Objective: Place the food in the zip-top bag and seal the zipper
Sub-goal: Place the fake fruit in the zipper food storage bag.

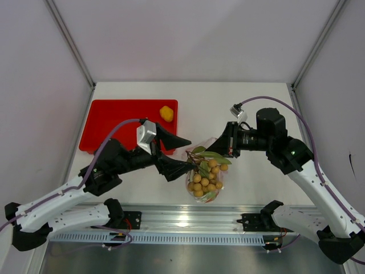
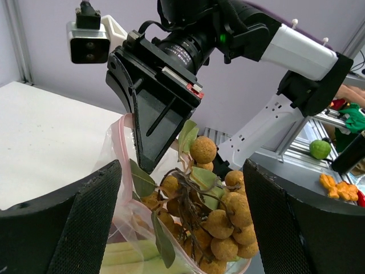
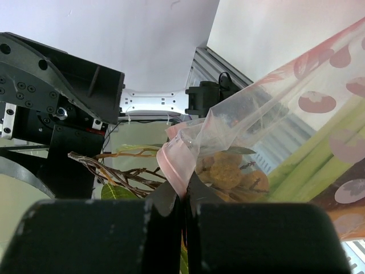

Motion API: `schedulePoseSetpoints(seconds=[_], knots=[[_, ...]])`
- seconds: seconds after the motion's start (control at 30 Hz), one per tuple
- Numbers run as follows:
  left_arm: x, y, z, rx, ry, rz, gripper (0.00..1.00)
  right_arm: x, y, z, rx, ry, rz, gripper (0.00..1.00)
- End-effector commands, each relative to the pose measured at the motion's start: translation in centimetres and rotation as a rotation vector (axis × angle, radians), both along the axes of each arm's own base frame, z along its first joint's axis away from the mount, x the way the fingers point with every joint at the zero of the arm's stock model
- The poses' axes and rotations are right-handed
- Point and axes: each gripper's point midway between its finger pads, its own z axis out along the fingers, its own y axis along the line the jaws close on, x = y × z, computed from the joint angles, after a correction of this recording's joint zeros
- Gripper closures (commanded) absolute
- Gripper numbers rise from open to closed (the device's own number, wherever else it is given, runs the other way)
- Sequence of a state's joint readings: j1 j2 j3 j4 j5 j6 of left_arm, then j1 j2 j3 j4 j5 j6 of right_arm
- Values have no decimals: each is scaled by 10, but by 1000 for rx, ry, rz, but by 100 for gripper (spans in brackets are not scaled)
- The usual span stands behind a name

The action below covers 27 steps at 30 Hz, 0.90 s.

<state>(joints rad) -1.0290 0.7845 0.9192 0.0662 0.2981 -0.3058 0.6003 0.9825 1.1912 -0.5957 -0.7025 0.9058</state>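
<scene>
The zip-top bag (image 1: 206,178) lies at the table's near middle. The bunch of tan berries (image 1: 205,177) with its green leaves sits in the bag's mouth. Green-white stalks (image 2: 128,254) show inside the bag. My right gripper (image 1: 227,149) is shut on the pink zipper strip (image 3: 174,165) and holds the mouth edge up. My left gripper (image 1: 190,153) is open, with its fingers on either side of the berries (image 2: 219,220) and apart from them. The small yellow fruit (image 1: 166,113) lies on the red tray. I cannot make out the sweet potato or the carrot piece.
The red tray (image 1: 114,123) sits at the back left of the table. A metal rail (image 1: 188,220) runs along the near edge between the arm bases. White walls close in the table on three sides.
</scene>
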Motion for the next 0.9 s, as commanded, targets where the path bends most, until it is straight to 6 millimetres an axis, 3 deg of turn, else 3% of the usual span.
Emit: schedulePoseSetpoints(seconds=[0.0, 0.17, 0.23, 0.27, 0.3, 0.37, 0.4, 0.5, 0.87], knots=[[-5, -3, 28, -58, -47, -37, 13, -6, 1, 21, 58, -67, 33, 100], [-3, -8, 21, -26, -34, -42, 18, -5, 2, 22, 61, -67, 33, 100], [-2, -8, 19, -10, -32, -42, 27, -5, 2, 22, 61, -67, 33, 100], [-3, -8, 20, -6, -33, -45, 34, -4, 2, 22, 59, -67, 31, 100], [-3, -8, 19, 1, -31, -46, 49, -4, 2, 22, 59, -66, 30, 100], [-4, -7, 20, 9, -32, -48, 64, -3, 2, 21, 55, -63, 27, 100], [-4, -6, 19, 14, -29, -45, 77, -3, 2, 20, 55, -63, 25, 100], [-3, -2, 16, 35, -25, -30, 97, -1, 1, 18, 41, -64, 12, 100], [-10, 6, 20, 39, -49, -19, 99, 5, -3, 19, 10, -68, -37, 100]])
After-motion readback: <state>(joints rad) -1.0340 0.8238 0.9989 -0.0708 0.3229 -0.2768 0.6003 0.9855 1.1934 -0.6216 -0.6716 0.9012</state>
